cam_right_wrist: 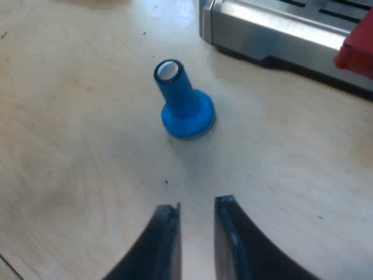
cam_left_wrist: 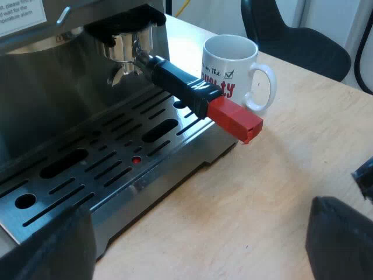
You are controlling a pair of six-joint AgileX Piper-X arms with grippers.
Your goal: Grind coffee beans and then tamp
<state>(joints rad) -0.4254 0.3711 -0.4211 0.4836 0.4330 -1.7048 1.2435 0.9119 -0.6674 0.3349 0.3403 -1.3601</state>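
Standing upright, blue tamper [cam_right_wrist: 185,108], red handle end [cam_right_wrist: 356,51] cut off

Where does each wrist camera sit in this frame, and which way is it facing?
Left wrist view: rides on the left arm above the table, facing the machine front, where the holder is locked in, with the mug beyond; left fingers wide apart.
Right wrist view: rides on the right arm, looking down at the upright tamper; right fingers narrowly apart, holding nothing.
Shared: the machine's base edge and the holder's red end.
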